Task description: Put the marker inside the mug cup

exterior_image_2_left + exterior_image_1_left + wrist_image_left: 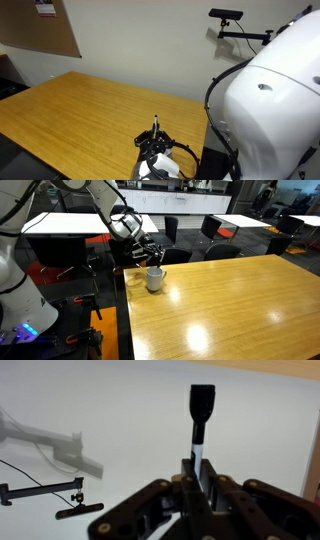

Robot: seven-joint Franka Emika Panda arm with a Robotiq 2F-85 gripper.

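Observation:
The white mug cup (155,278) stands on the wooden table near its corner; its handle is on the right side in the first exterior view. My gripper (152,253) hovers just above and behind the mug. In the wrist view the gripper (200,468) is shut on the marker (202,415), a thin dark stick with a paler band, which sticks out past the fingertips. In an exterior view the marker (155,126) points up from the gripper (157,145) at the table's near edge. The mug is hidden in that view and in the wrist view.
The wooden table (230,310) stretches wide beside the mug. Dark chairs (176,232) and white tables (70,222) stand behind. The robot's white base (270,110) fills one side. A camera on a stand (226,16) is by the wall.

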